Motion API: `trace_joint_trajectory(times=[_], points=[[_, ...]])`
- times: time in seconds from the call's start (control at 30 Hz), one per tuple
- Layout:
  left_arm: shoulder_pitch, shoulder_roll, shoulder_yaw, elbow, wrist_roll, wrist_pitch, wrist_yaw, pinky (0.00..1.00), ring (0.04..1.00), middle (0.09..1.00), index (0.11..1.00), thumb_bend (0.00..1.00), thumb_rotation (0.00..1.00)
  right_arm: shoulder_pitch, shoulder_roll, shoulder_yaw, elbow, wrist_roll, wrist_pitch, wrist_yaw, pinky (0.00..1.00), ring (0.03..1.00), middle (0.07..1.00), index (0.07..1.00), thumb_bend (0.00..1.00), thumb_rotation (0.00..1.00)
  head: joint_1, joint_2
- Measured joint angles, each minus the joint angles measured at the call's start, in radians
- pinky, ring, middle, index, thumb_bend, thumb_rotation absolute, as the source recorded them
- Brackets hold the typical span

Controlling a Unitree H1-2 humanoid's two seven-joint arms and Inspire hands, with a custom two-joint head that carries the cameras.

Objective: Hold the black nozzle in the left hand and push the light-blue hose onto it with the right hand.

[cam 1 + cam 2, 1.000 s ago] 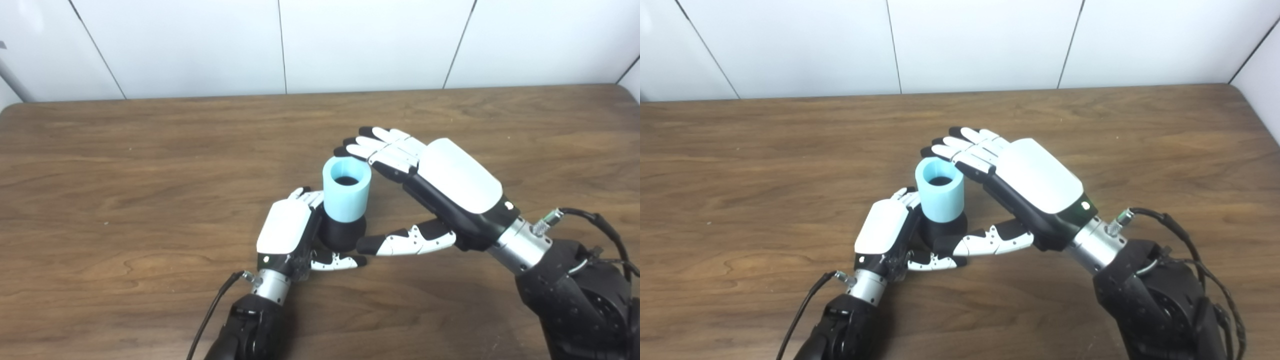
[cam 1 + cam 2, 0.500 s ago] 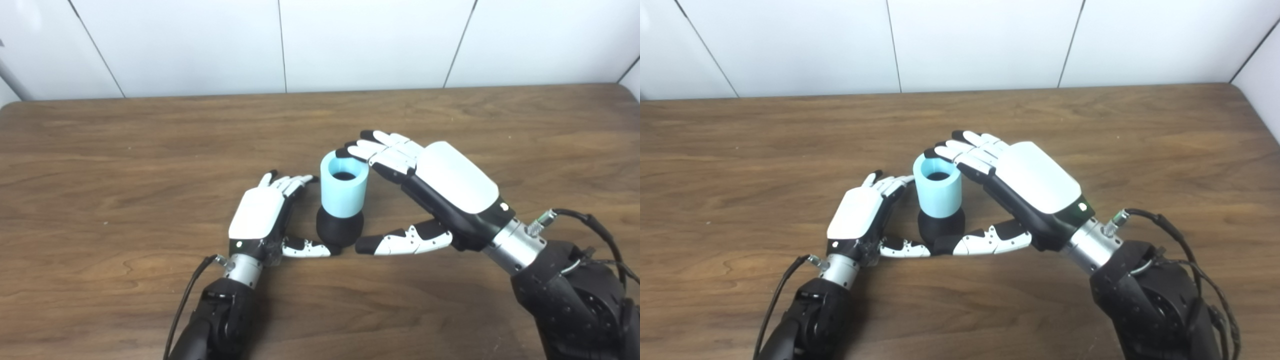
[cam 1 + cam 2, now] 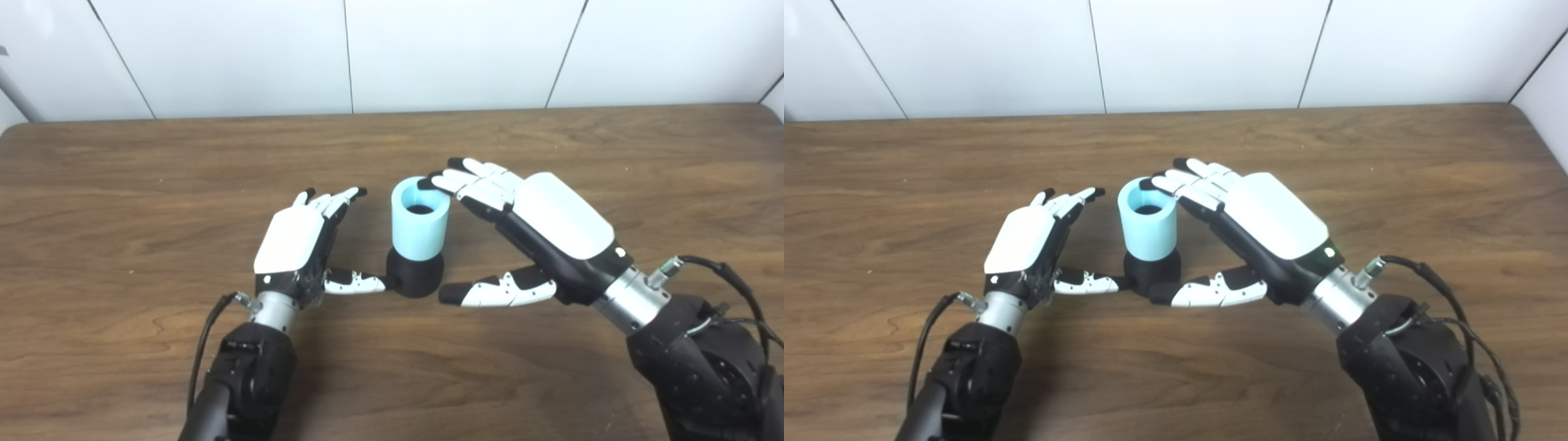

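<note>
The blue hose [image 3: 419,223] covers the top of the black nozzle [image 3: 416,278], so how far it sits on cannot be seen. Whether the right robot hand [image 3: 539,229] touches the hose rim is unclear. Both forearms are cut off by the bottom edge, and the worktop [image 3: 122,184] by the sides.

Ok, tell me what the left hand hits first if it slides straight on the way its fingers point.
Probably the black nozzle: the open left hand points up-right and its thumb tip is already at the black rounded nozzle, below the light-blue cylindrical hose. Depth is uncertain.
</note>
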Motion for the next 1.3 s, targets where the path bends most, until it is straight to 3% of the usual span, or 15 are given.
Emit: trace_joint_trajectory(times=[0.2, 0.5, 0.6, 0.67, 0.83, 0.93, 1.0, 1.13, 1.3], points=[[-0.009, 0.013, 0.056, -0.040, -0.056, 0.024, -0.043, 1.00, 0.895, 0.891, 0.900, 1.00, 0.41, 0.010, -0.005, -0.026, 0.013, 0.031, -0.004, -0.030, 0.93, 0.973, 0.943, 0.915, 0.51, 0.88, -0.003, -0.002], [0.003, 0.056, 0.132, -0.054, -0.138, 0.026, -0.050, 1.00, 0.886, 0.887, 0.901, 0.96, 0.50, 0.020, -0.010, -0.064, 0.015, 0.075, -0.040, -0.097, 0.93, 0.961, 0.947, 0.929, 0.49, 0.93, -0.011, -0.005], [0.024, 0.064, 0.166, -0.075, -0.164, 0.026, -0.048, 0.81, 0.864, 0.881, 0.894, 0.94, 0.55, 0.038, -0.011, -0.091, 0.015, 0.094, -0.040, -0.115, 0.93, 0.966, 0.950, 0.929, 0.48, 0.94, -0.011, -0.006], [0.039, 0.069, 0.188, -0.096, -0.175, 0.026, -0.045, 0.76, 0.862, 0.884, 0.892, 0.93, 0.54, 0.062, -0.012, -0.110, 0.016, 0.120, -0.038, -0.121, 0.92, 0.964, 0.945, 0.927, 0.49, 0.94, -0.012, -0.005], [0.071, 0.087, 0.238, -0.122, -0.215, 0.025, -0.041, 0.69, 0.838, 0.870, 0.880, 0.87, 0.49, 0.113, -0.006, -0.142, 0.034, 0.176, -0.028, -0.150, 0.87, 0.947, 0.937, 0.924, 0.53, 0.97, -0.014, -0.005], [0.097, 0.084, 0.272, -0.129, -0.255, 0.025, -0.027, 0.69, 0.821, 0.853, 0.872, 0.80, 0.49, 0.141, 0.027, -0.153, 0.065, 0.202, -0.017, -0.192, 0.84, 0.925, 0.929, 0.915, 0.55, 0.95, -0.012, -0.008], [0.126, 0.078, 0.283, -0.140, -0.289, 0.021, -0.008, 0.70, 0.821, 0.846, 0.883, 0.73, 0.54, 0.163, 0.053, -0.158, 0.086, 0.219, 0.001, -0.212, 0.83, 0.914, 0.925, 0.915, 0.55, 0.94, -0.014, -0.008], [0.204, 0.064, 0.288, -0.161, -0.352, -0.018, 0.008, 0.76, 0.846, 0.860, 0.890, 0.62, 0.77, 0.206, 0.079, -0.160, 0.116, 0.234, 0.012, -0.242, 0.79, 0.872, 0.907, 0.909, 0.48, 0.96, -0.018, -0.008], [0.276, 0.031, 0.321, -0.166, -0.464, -0.048, 0.032, 0.82, 0.867, 0.866, 0.889, 0.53, 0.93, 0.247, 0.118, -0.167, 0.181, 0.280, 0.012, -0.309, 0.79, 0.881, 0.933, 0.960, 0.51, 0.95, -0.023, -0.011]])
